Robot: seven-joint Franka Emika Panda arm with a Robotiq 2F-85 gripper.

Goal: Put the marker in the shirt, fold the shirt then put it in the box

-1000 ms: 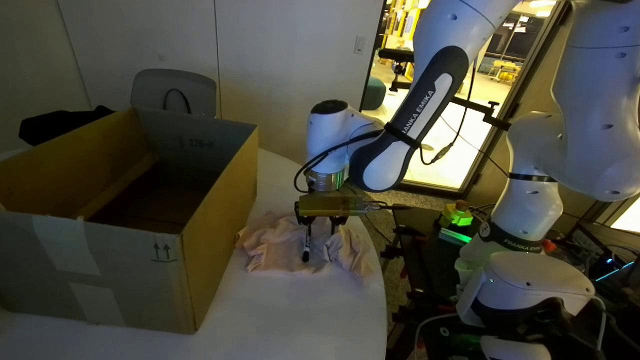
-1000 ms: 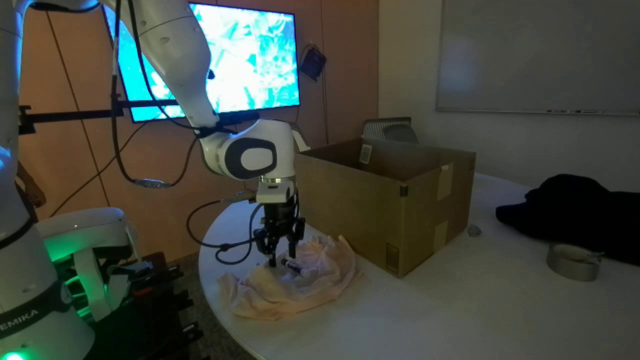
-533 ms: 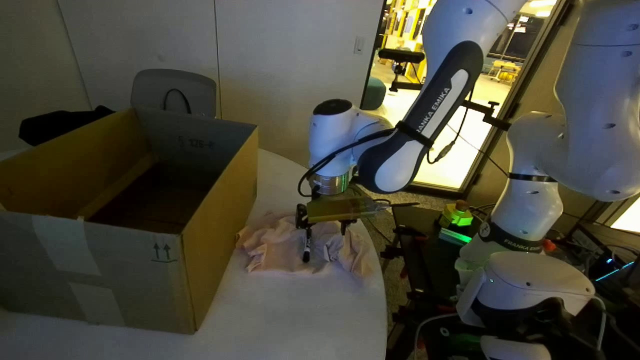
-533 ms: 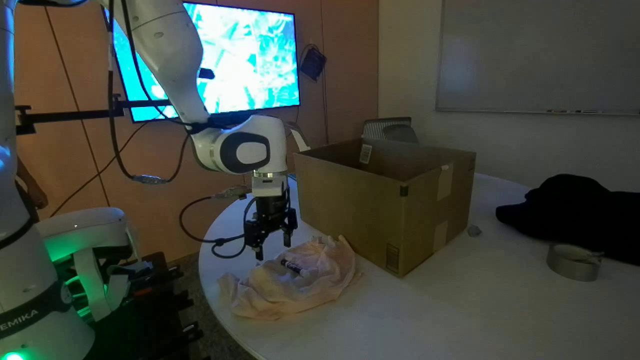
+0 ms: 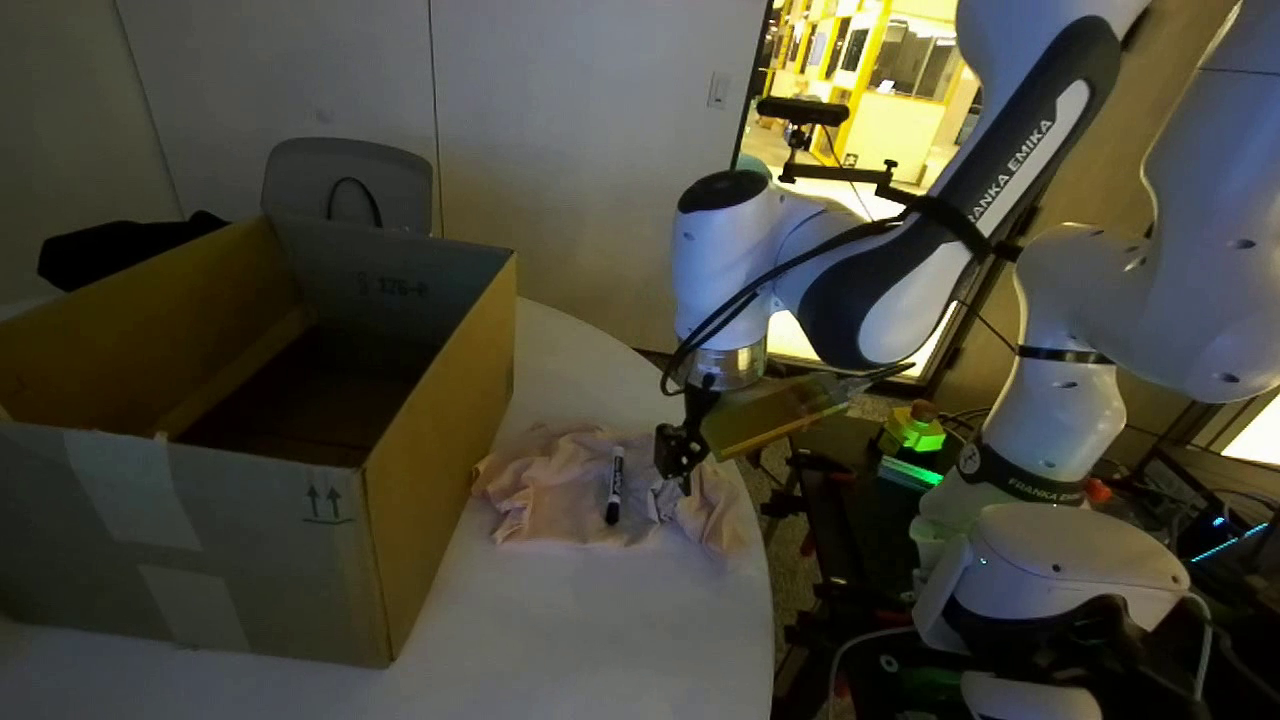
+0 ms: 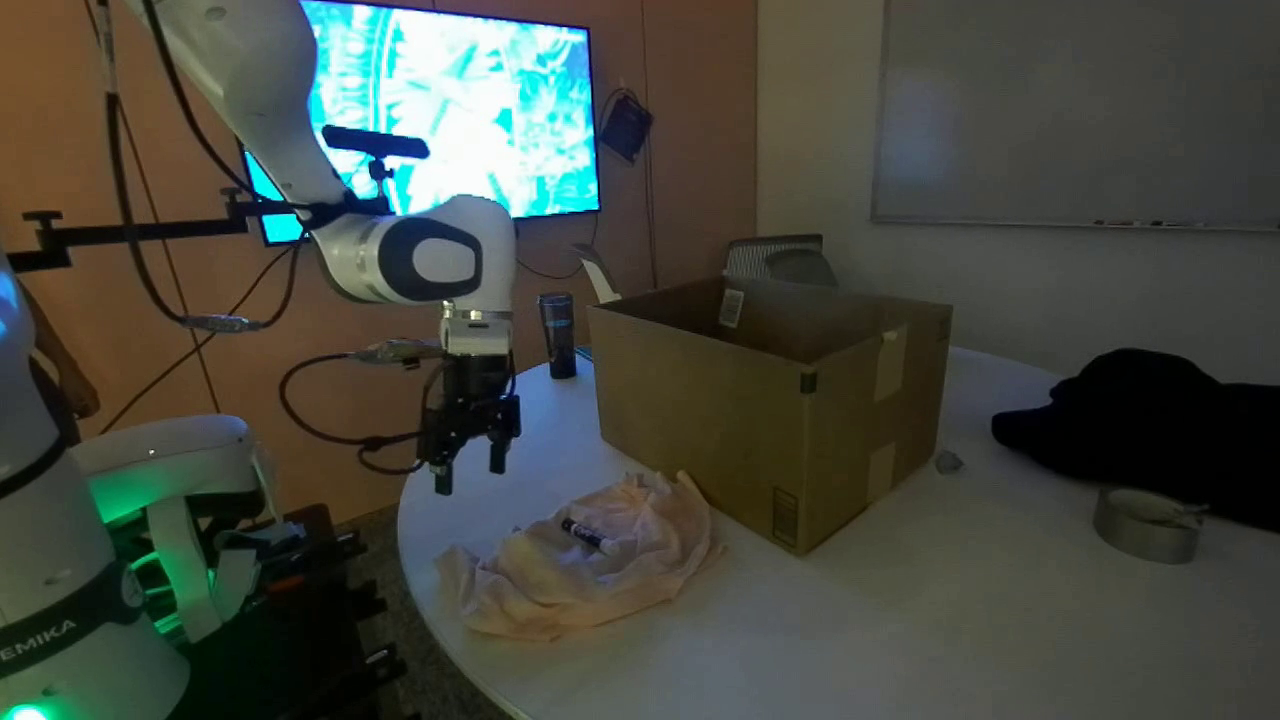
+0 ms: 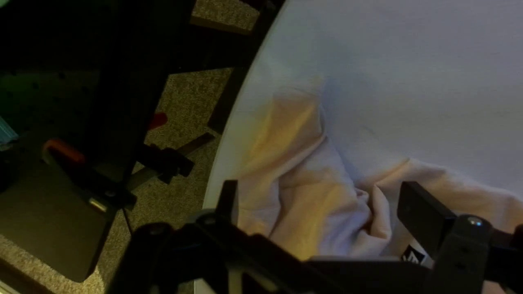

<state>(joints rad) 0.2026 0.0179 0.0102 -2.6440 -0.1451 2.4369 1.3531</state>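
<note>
A slim black stick-shaped marker (image 5: 614,486) with a whitish band lies loose on top of a crumpled pale pink cloth shirt (image 6: 560,600), which is spread on a round white table (image 6: 900,620) just beside a large brown cardboard box (image 6: 700,420). Above the shirt's end nearest the table's edge hangs the black two-fingered claw (image 6: 470,478), its fingers well apart with nothing between them. The marker looks placed; folding seems to come next.

The marker itself is the likeliest trouble. Nothing covers it, so a tug that lifts the cloth on one side could set it rolling off. Little fabric lies beyond its black end, so a fold made the wrong way may leave it poking out. The wrinkles invite a shallow pinch: the fingers might catch one ridge, which slips free, or miss the cloth and press into the table. Pulling outward could drag the shirt over the table's edge, which is so near. At the box, high walls could snag trailing cloth, and a loose bundle would likely shed the marker.
</note>
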